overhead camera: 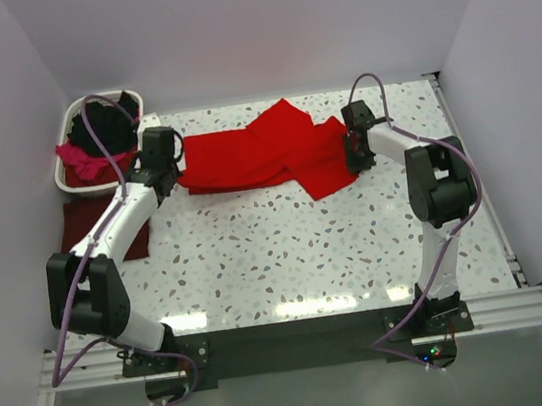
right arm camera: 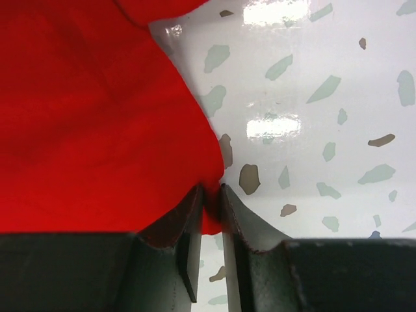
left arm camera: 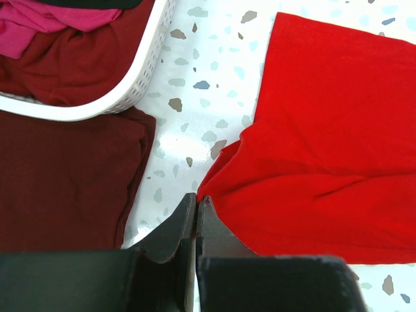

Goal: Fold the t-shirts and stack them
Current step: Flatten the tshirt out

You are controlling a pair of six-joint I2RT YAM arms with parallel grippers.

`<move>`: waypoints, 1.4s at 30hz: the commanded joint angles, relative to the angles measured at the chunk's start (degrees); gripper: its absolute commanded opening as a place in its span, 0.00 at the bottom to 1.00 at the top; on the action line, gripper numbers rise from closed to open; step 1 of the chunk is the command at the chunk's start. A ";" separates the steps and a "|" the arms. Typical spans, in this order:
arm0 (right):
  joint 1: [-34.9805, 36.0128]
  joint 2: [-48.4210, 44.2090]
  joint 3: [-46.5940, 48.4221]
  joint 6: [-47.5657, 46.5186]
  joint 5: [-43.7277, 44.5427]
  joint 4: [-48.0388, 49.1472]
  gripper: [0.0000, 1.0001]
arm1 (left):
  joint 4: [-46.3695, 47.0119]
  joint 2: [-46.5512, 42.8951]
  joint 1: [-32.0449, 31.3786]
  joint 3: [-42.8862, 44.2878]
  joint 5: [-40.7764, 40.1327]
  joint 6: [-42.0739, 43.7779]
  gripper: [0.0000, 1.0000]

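Observation:
A bright red t-shirt (overhead camera: 264,153) lies stretched across the back of the table between my two grippers. My left gripper (overhead camera: 174,176) is shut on its left corner; in the left wrist view the red cloth (left arm camera: 325,162) runs to a point at the closed fingertips (left arm camera: 196,201). My right gripper (overhead camera: 353,161) is shut on its right edge, with red cloth (right arm camera: 97,130) pinched between the jaws (right arm camera: 213,192). A dark maroon t-shirt (overhead camera: 82,221) lies folded flat at the table's left edge; it also shows in the left wrist view (left arm camera: 58,182).
A white plastic laundry basket (overhead camera: 64,131) stands at the back left, holding black (overhead camera: 109,125) and magenta-pink (overhead camera: 83,159) shirts. The left wrist view shows its wall (left arm camera: 140,78), with maroon (left arm camera: 71,65) and pink (left arm camera: 39,23) cloth inside. Walls enclose the table's back and sides.

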 commanded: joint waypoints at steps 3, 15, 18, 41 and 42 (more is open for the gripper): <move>-0.44 0.39 -2.59 -1.86 0.52 -1.88 0.08 | 0.56 -0.47 0.80 0.32 -0.53 -0.16 0.00; -4.03 -8.57 27.35 -0.02 5.61 -16.28 0.00 | -8.47 8.49 2.47 22.17 1.05 -2.53 0.00; -6.23 -11.21 40.80 -0.19 6.41 -22.70 0.00 | -14.02 9.73 2.47 33.78 1.23 -2.97 0.00; -8.61 -58.24 45.39 -20.31 18.71 -13.93 0.00 | -15.60 -30.19 2.20 46.71 16.43 1.24 0.00; -8.61 -57.89 46.01 -21.10 18.80 -13.40 0.00 | -15.96 -29.65 2.20 47.77 16.78 1.50 0.00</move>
